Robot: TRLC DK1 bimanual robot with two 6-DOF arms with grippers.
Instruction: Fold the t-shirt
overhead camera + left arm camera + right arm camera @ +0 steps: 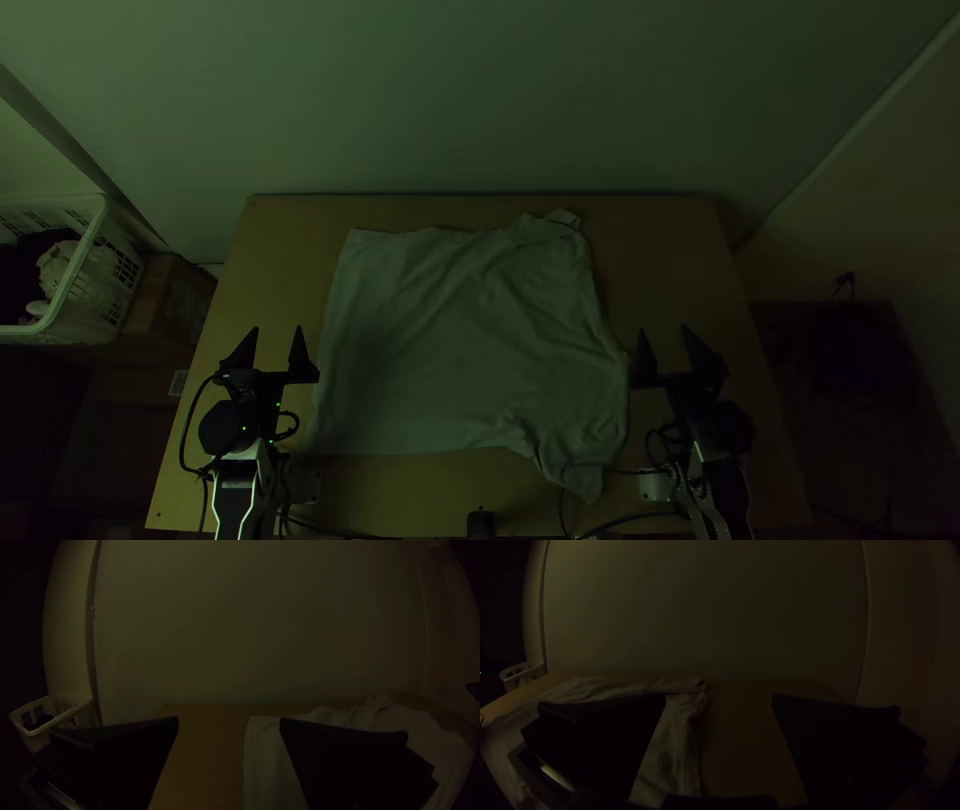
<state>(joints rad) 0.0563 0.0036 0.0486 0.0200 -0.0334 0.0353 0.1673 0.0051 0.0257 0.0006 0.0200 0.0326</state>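
The t-shirt (455, 350) lies on the surface (680, 240) between my two arms, spread wide, with many soft wrinkles. My left gripper (277, 329) is just beside its straighter side edge, and my right gripper (663, 330) is beside the opposite side. On both, the fingers are spread apart and nothing is between them.

I judge this cloth to be light and soft, so it will hang down from whatever point I hold, and it will not keep a shape by itself. It is not fragile, but it may slide and gather if I pull it from one place only.

For the hold, I would take the far corner (358, 240) and the near corner (318, 440) on my left side, because the layer looks flat there. My right side needs more care: a pointed part (585, 482) sticks out toward the near edge, maybe a sleeve, with bunched cloth (515, 430) beside it. I should pinch this low, close to the wood, and smooth it before folding, otherwise the wrinkles could be closed inside.
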